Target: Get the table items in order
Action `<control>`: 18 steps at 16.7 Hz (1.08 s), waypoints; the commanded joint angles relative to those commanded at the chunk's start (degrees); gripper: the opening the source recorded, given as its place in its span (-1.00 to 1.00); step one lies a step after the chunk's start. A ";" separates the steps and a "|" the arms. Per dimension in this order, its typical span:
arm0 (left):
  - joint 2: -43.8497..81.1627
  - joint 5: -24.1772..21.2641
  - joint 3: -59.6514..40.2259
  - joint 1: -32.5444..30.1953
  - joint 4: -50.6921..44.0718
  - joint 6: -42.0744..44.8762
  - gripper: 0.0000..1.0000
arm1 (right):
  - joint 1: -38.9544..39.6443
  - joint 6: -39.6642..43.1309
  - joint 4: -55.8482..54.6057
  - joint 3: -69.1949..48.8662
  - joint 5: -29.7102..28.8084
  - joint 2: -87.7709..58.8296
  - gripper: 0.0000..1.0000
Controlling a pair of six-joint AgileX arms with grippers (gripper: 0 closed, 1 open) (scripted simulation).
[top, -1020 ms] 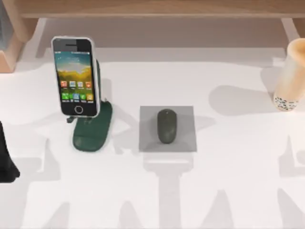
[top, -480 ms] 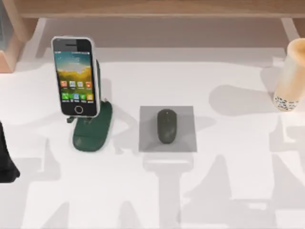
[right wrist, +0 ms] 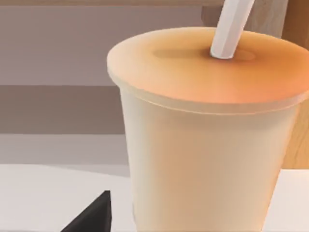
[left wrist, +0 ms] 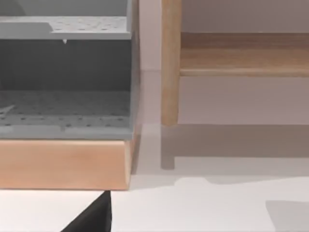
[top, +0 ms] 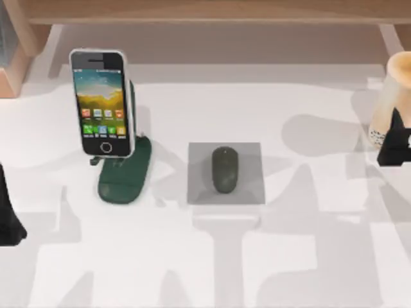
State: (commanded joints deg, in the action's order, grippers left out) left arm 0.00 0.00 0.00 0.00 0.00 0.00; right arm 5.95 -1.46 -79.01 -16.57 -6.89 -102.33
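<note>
The tan cup (top: 395,90) stands at the table's far right edge. Up close it shows an orange-tan lid and a white straw (right wrist: 231,29), and its pale wall (right wrist: 203,169) is very near the right wrist camera. My right gripper (top: 393,145) is a dark shape just in front of the cup's speckled base. The dark grey mouse (top: 224,169) lies on a grey pad (top: 250,154) at the table's middle. At the left, the smartphone (top: 97,102) leans upright on a dark green stand (top: 125,176). My left gripper (top: 8,221) is parked at the left edge.
A wooden shelf (top: 212,11) runs along the back of the table. A grey perforated bin (left wrist: 65,82) on a wooden base (left wrist: 63,164) and a wooden post (left wrist: 170,63) stand ahead of the left wrist. Arm shadows cross the front of the white table.
My right gripper has come into the top view at the right edge, up against the cup's base. The arm shadows on the right have moved toward the cup. Phone, mouse and left arm are still.
</note>
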 joint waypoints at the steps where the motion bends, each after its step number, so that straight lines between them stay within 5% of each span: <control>1: 0.00 0.00 0.00 0.00 0.00 0.00 1.00 | 0.32 0.22 -3.29 -1.40 -0.52 -3.95 1.00; 7: 0.00 0.00 0.00 0.00 0.00 0.00 1.00 | 1.50 1.26 -16.26 -7.86 -2.83 -17.78 1.00; 18: 0.00 0.00 0.00 0.00 0.00 0.00 1.00 | 0.93 1.33 -13.55 -12.50 -2.30 -19.32 1.00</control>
State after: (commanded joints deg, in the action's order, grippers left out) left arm 0.00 0.00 0.00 0.00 0.00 0.00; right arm 6.88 -0.13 -92.56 -29.07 -9.19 -121.66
